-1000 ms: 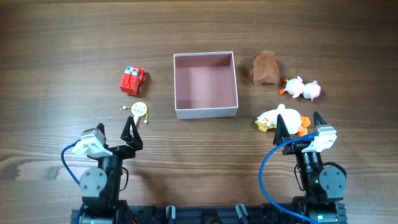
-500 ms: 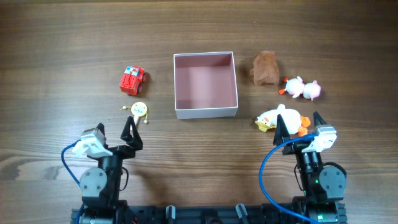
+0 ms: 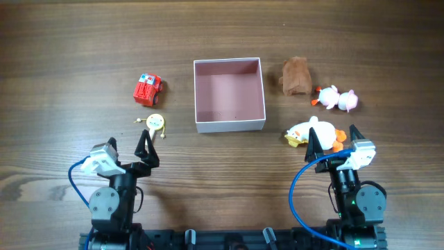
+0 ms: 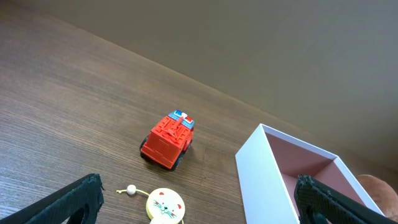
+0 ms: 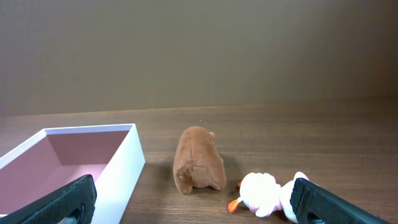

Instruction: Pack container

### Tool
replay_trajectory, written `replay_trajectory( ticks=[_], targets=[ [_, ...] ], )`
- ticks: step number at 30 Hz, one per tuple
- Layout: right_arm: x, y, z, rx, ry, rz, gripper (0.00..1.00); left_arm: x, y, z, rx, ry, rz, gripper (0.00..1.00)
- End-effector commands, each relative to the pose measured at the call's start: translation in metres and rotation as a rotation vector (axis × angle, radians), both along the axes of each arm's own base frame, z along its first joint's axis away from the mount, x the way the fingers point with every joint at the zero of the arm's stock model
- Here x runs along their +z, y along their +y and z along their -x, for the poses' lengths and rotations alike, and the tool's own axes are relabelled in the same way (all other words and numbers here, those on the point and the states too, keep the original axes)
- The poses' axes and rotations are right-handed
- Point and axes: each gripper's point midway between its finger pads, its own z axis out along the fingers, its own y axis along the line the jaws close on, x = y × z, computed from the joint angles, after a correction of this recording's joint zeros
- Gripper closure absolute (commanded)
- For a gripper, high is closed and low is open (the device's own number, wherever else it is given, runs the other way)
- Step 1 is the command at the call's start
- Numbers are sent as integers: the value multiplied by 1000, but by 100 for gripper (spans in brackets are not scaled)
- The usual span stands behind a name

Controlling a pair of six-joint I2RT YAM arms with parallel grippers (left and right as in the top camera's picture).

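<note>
Both jaws wide, empty. I judge the container (image 3: 229,126) light, thin-walled, easily nudged; to shift it I'd pinch one wall at its middle.

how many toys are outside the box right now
5. Red toy truck and yellow cat-face disc left of the container; brown plush, pink-white plush and white duck right of it.

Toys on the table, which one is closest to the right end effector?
The white toy with orange and yellow parts, lying just ahead of the right end effector. The brown plush and the pink-and-white toy sit farther off.
</note>
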Motion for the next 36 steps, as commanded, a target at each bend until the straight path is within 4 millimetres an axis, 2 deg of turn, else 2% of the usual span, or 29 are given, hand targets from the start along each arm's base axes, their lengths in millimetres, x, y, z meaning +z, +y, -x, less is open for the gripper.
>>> replay_trajectory(
  ticks=[1, 14, 17, 22, 24, 26, 29, 31, 33, 36],
  targets=[
    [0, -1, 0, -2, 1, -12, 1, -2, 3, 0, 12, 1, -20, 0],
    [0, -1, 0, -3, 1, -11, 1, -2, 3, 0, 12, 1, -20, 0],
    [2, -9, -1, -54, -11, 6, 1, -2, 3, 0, 12, 1, -20, 0],
    [14, -4, 1, -23, -13, -127, 0, -2, 3, 0, 12, 1, -20, 0],
    [24, -5, 4, -27, -9, -100, 0, -2, 3, 0, 12, 1, -20, 0],
    [44, -9, 5, -53, -8, -39, 1, -2, 3, 0, 12, 1, -20, 0],
    [88, -18, -1, -104, 37, -6, 0, -2, 3, 0, 12, 1, -20, 0],
    [115, -18, -17, -101, 116, 42, 0, -2, 3, 0, 12, 1, -20, 0],
    [125, -17, -36, -98, 242, 60, 1, -2, 3, 0, 12, 1, -20, 0],
    [123, -12, -66, -62, 458, 67, 0, -2, 3, 0, 12, 1, -20, 0]
  ],
)
